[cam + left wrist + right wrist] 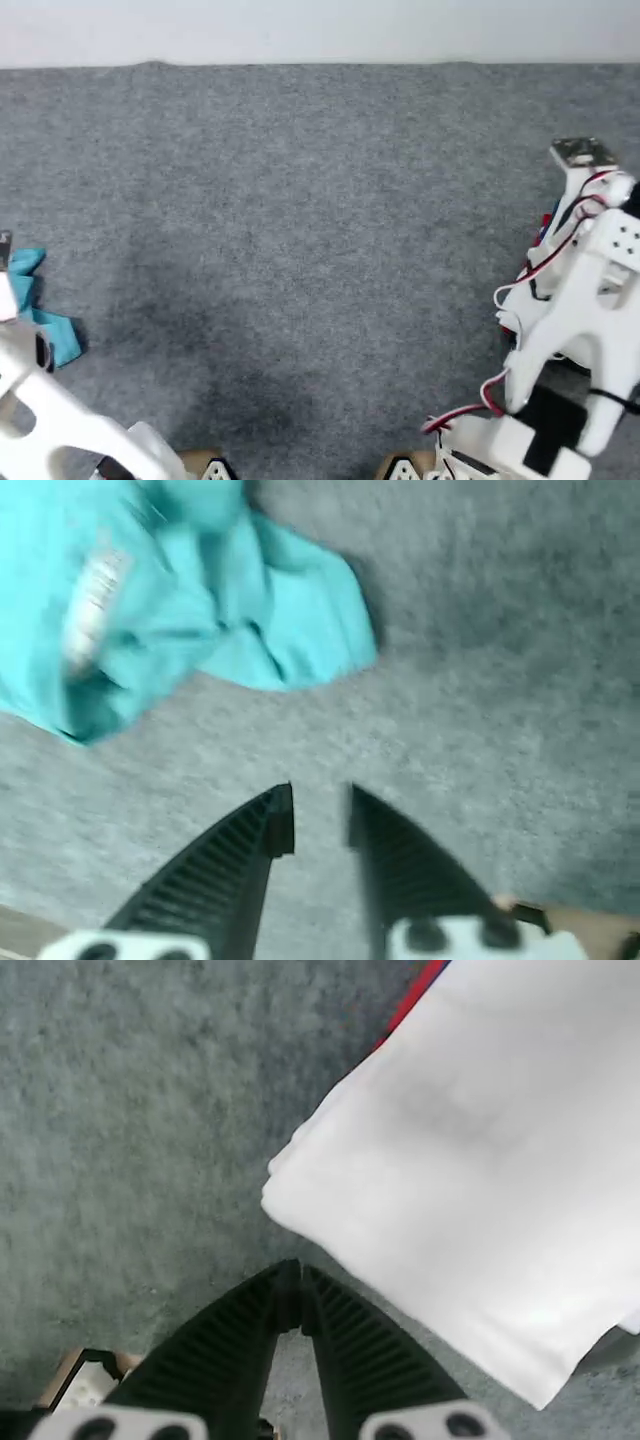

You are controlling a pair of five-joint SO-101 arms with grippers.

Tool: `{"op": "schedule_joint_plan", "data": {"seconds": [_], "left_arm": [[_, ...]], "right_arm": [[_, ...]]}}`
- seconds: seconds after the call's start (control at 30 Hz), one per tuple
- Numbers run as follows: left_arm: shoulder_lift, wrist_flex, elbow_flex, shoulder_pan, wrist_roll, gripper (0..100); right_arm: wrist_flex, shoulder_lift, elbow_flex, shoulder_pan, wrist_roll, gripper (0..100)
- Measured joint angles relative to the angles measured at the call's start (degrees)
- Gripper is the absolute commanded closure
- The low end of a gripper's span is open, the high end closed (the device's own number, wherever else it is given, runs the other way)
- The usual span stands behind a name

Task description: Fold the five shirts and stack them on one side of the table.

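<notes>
A crumpled teal shirt (pixel 45 320) lies at the table's left edge, beside the left arm. In the left wrist view the teal shirt (pixel 190 610) lies bunched on the grey mat ahead of my left gripper (pixel 320 820), which is open with a narrow gap and holds nothing. In the right wrist view a folded white shirt (pixel 480 1170) lies on the mat with a red shirt edge (pixel 415 990) showing beneath it. My right gripper (pixel 300 1295) is shut and empty, just short of the white shirt's corner. The right arm (pixel 580 300) stands at the table's right side.
Grey carpet-like mat (pixel 300 230) covers the table, with a white wall strip along the far edge. Arm bases and cables sit at the near corners. A red and blue fabric edge (pixel 546 228) peeks from behind the right arm.
</notes>
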Motion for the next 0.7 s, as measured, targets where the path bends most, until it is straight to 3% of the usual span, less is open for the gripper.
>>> {"op": "schedule_joint_plan", "data": {"seconds": [0.13, 0.3, 0.7], "left_arm": [[0.00, -0.18, -2.81, 0.35, -5.71, 80], [4.04, -7.47, 0.26, 1.23, -11.87, 80], [34.73, -12.48, -8.09, 8.35, -13.10, 80]], "right_arm": [[0.00, -2.90, 3.43, 0.00, 0.00, 98.7], [0.00, -4.57, 6.42, 0.00, 0.00, 98.7], [0.00, -12.31, 11.60, 3.87, 0.00, 98.7]]}}
